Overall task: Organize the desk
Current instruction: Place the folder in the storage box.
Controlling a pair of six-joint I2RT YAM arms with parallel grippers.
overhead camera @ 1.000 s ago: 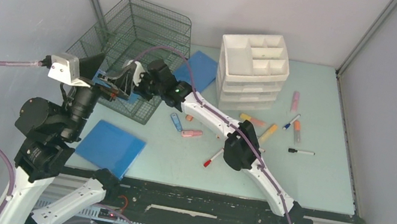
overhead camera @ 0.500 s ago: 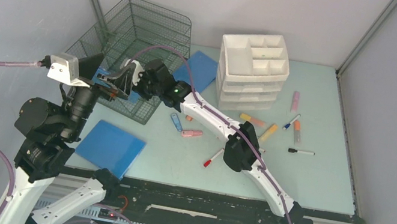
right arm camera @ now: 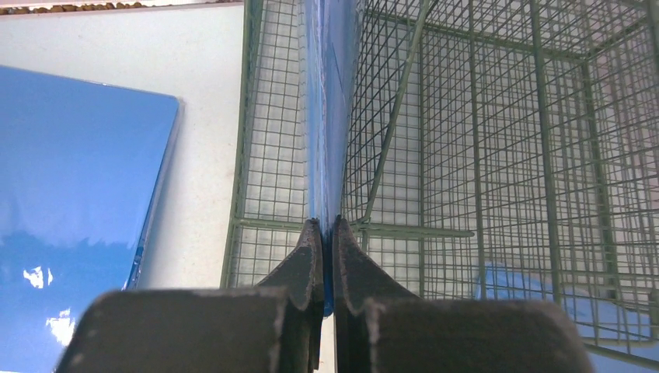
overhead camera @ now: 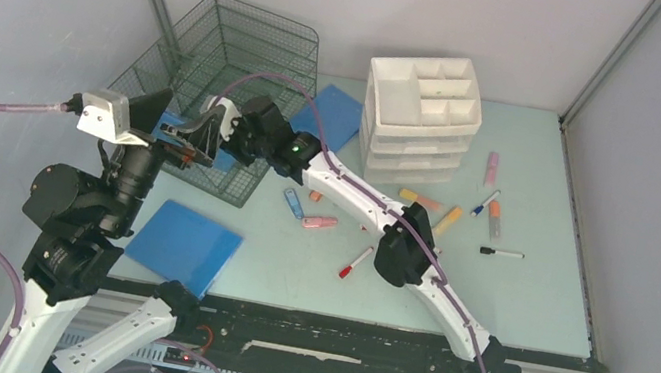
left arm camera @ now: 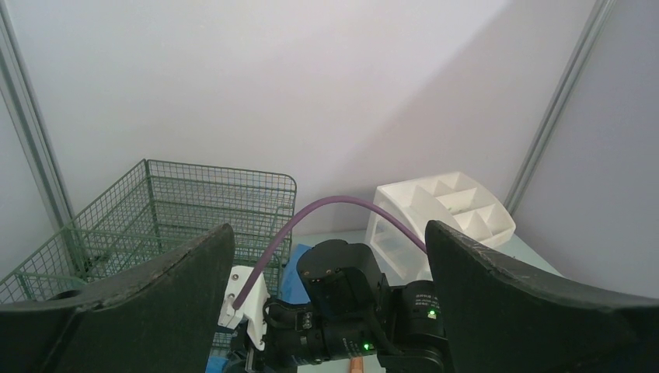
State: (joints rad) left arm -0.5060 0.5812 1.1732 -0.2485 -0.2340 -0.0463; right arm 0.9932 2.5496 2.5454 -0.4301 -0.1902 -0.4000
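Of the blue sheet [right arm camera: 330, 116] only the edge is seen; near end is hidden inside right gripper [right arm camera: 325, 225]. At left edge, blue folder [right arm camera: 78, 194] is cut off. The scattered small items [overhead camera: 320, 222] look like markers.

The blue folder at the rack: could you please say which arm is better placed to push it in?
Right: the right gripper is shut on the folder at the rack; the left gripper hangs open, empty.

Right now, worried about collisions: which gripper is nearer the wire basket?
Right. Right gripper, shut on a blue folder, is at the wire basket; left gripper hovers open, raised, farther back.
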